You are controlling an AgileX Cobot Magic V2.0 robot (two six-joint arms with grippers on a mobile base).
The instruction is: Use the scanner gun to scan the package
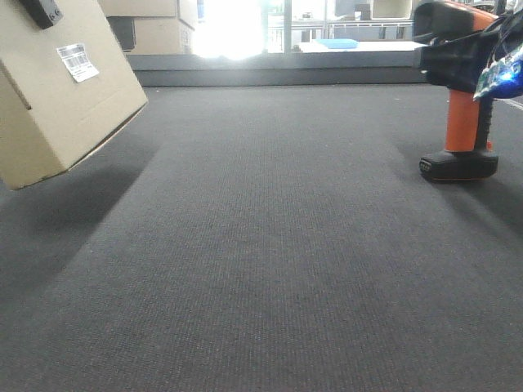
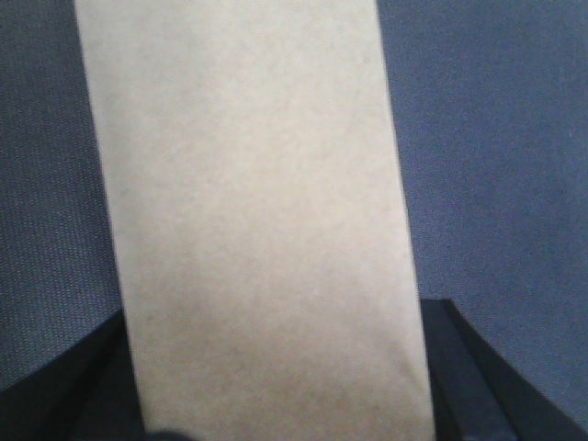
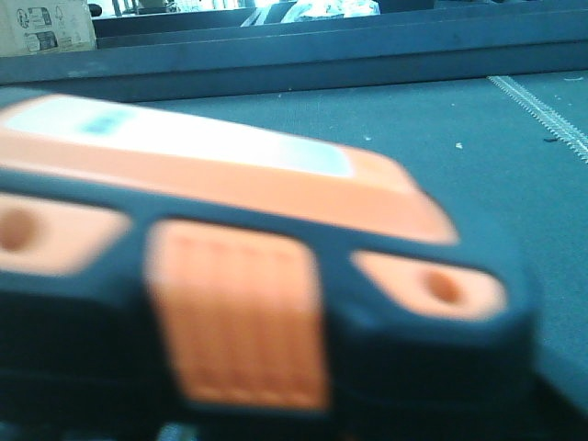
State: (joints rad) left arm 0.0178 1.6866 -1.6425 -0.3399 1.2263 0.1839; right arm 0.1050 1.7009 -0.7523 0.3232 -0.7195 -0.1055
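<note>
Two items, one per arm. Package (image 1: 57, 106) off the bench (image 1: 270, 269), tilted, toward the left edge. White barcode label (image 1: 78, 62) on the face turned to the middle. Plain cardboard, so likely light, stiff across the panels but crushable at the walls, matte and not slippery. Best taken across a narrow panel near an edge with a moderate squeeze. Left claw (image 2: 276, 404) clamped on that box: gap in the wrist view filled with cardboard, black fingers (image 2: 464, 367) tight against both sides.

Scanner gun (image 1: 462, 118) upright near the right edge, well apart from the box. Flat base at or just above the surface, can't tell which. Hard plastic, probably light and top-heavy — best taken at the neck or handle. Right claw (image 1: 456, 65) up at the scanner's head, black on black — opening not readable, can't tell if clamped or merely around it.
</note>
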